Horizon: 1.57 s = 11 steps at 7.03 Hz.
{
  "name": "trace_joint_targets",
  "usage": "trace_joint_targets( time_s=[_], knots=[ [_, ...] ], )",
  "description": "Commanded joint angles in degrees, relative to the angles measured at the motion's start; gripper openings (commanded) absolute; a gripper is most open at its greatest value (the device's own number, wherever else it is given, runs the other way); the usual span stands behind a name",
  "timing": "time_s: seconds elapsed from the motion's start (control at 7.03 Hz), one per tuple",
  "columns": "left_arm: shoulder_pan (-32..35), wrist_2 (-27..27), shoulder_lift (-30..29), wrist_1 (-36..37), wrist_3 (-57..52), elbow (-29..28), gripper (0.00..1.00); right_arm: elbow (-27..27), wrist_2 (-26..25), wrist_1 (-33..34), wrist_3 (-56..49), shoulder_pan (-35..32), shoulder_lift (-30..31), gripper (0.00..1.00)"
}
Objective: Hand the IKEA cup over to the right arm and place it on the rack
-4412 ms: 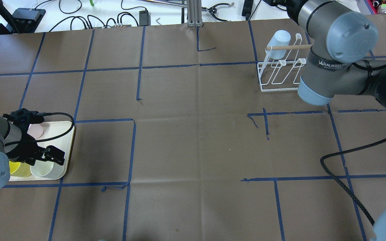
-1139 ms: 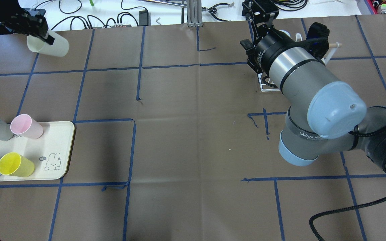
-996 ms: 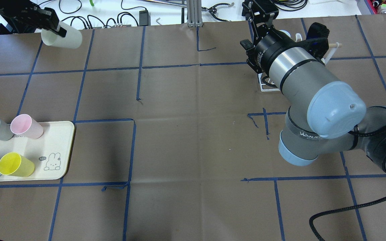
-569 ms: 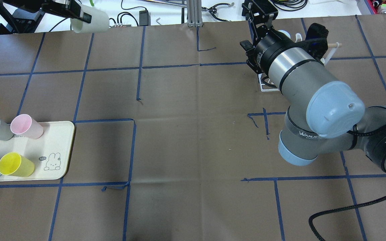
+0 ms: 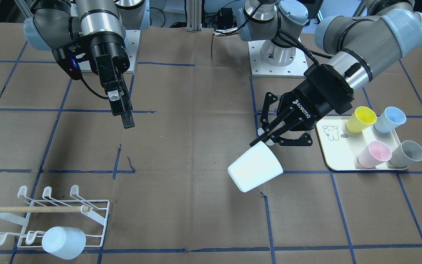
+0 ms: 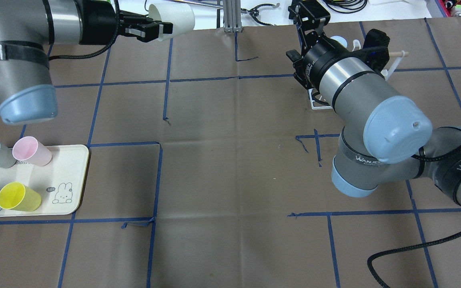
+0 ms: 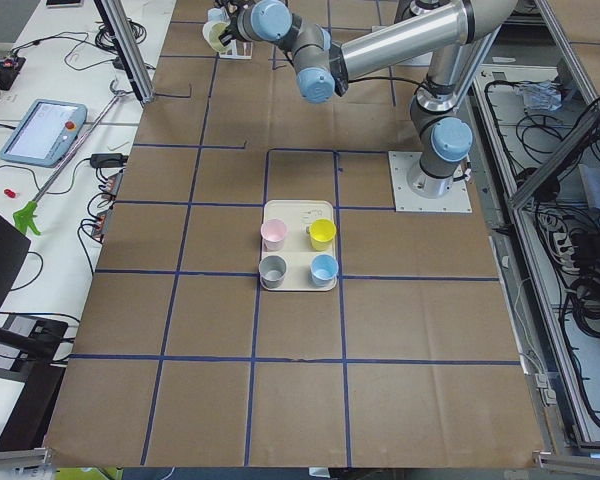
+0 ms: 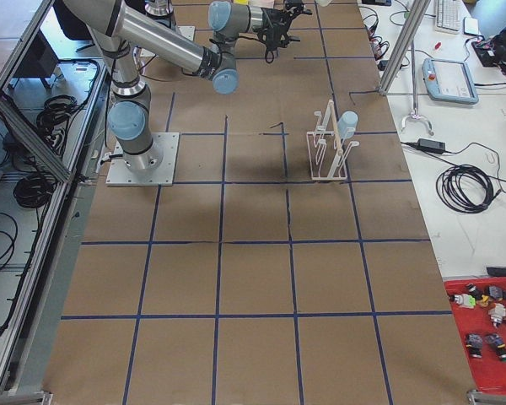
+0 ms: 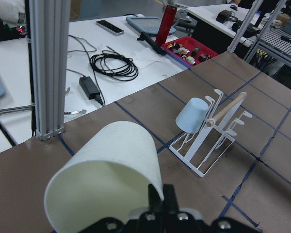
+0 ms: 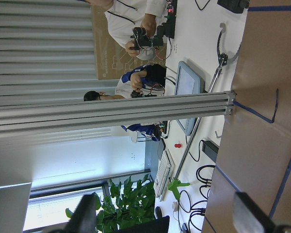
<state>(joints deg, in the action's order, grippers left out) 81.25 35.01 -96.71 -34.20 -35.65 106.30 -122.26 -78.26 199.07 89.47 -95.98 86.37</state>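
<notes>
Exterior front-facing: you see left gripper (image 5: 266, 139) clamped on rim of tilted white plastic cup (image 5: 255, 167); right gripper (image 5: 126, 121) fingers spread (clear in wrist view); white wire rack (image 5: 97, 214) holds upturned pale blue cup (image 5: 63, 242).

The cup (image 5: 255, 167) in my black left gripper (image 5: 263, 140) is plain white. The white wire rack (image 5: 99, 216) carries a pale blue cup (image 5: 63, 242). Brown table paper (image 5: 196, 139), dark blue tape grid (image 5: 159, 251).

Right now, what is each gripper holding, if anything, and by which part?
The left gripper pinches the white cup by the rim of its open end. The right gripper is open and holds nothing.
</notes>
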Motion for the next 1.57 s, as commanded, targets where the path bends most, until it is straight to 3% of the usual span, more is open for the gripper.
trace_joint_targets(
  time_s=[0.0,0.43,1.42],
  knots=[
    [2.7,-3.7,1.7,15.9,1.4,10.6,0.0,0.0,0.0,-0.2,0.8,-0.2,-0.6,1.0],
    [5.4,-4.0,3.3,27.1,1.5,18.7,0.0,0.3,0.3,-6.0,2.2,-2.0,-0.1,1.0],
    [5.3,-3.8,3.0,27.6,2.0,18.6,0.0,-0.7,0.8,-15.0,4.1,-5.5,3.9,0.99]
  ],
)
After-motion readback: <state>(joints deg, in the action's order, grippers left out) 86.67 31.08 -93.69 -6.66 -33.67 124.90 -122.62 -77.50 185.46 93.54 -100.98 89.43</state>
